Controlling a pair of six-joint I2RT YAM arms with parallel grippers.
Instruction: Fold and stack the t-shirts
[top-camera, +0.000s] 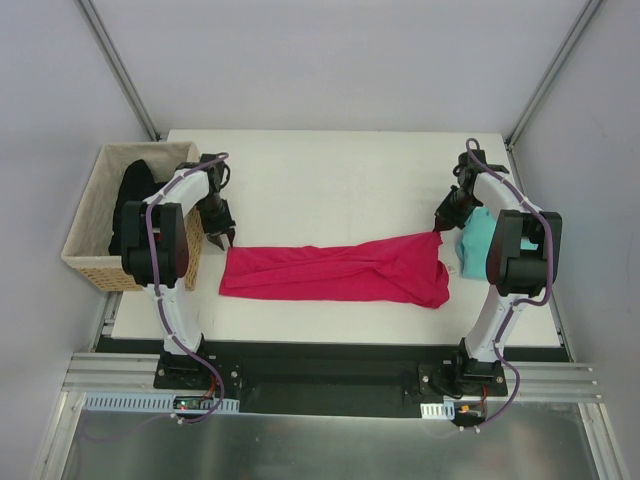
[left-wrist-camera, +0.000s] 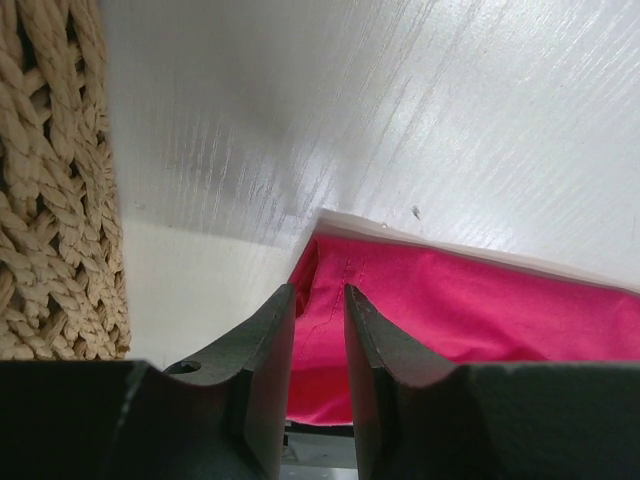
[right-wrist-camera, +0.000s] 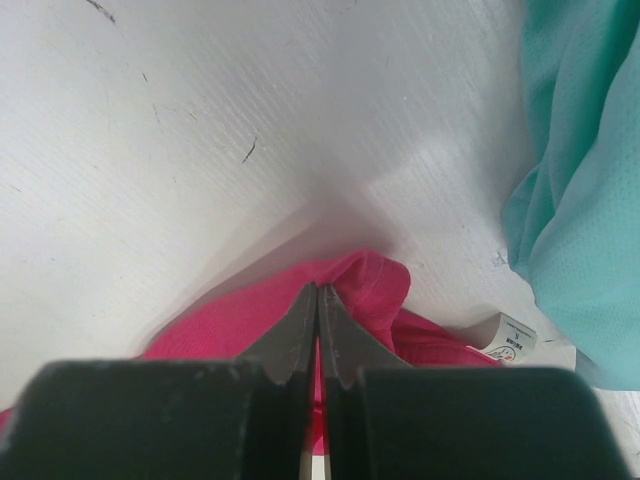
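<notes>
Right gripper (right-wrist-camera: 318, 292) fingers pinched shut on a corner of the magenta t-shirt (top-camera: 335, 272), which lies stretched across the table (top-camera: 330, 170). We see left gripper (left-wrist-camera: 320, 292) fingers slightly spread at its left end. Teal t-shirt (top-camera: 478, 240) bunched beside the right arm.

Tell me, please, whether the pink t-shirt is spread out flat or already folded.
Partly folded: the pink t-shirt lies as a long narrow band across the table, its layers overlapping; the right gripper pinches one end.

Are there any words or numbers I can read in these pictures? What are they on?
White label beside the pink t-shirt: tiny printed marks, too small and blurred to read.
No other writing shows in any view.
</notes>
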